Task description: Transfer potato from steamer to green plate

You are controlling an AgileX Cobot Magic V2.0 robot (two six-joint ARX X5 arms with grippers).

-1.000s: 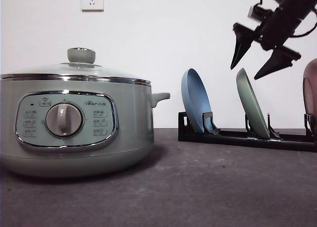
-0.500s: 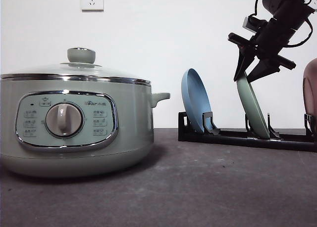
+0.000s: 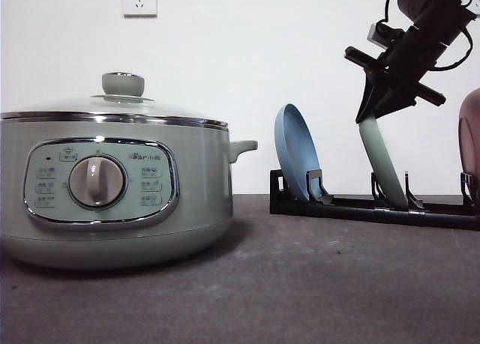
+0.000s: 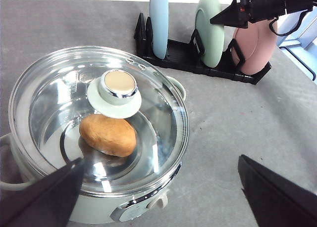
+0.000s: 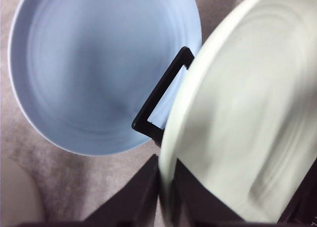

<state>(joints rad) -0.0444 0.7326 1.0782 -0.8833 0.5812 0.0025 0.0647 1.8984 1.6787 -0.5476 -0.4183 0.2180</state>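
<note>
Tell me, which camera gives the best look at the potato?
The left wrist view: it looks down through the steamer's glass lid and shows the potato lying whole inside. From the front, the steamer's wall and lid hide it. The right wrist camera looks at the blue plate and green plate instead.

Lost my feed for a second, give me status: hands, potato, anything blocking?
Right hand shut on green plate rim, plate in rack. Left hand open above steamer. Potato inside steamer; glass lid on.
</note>
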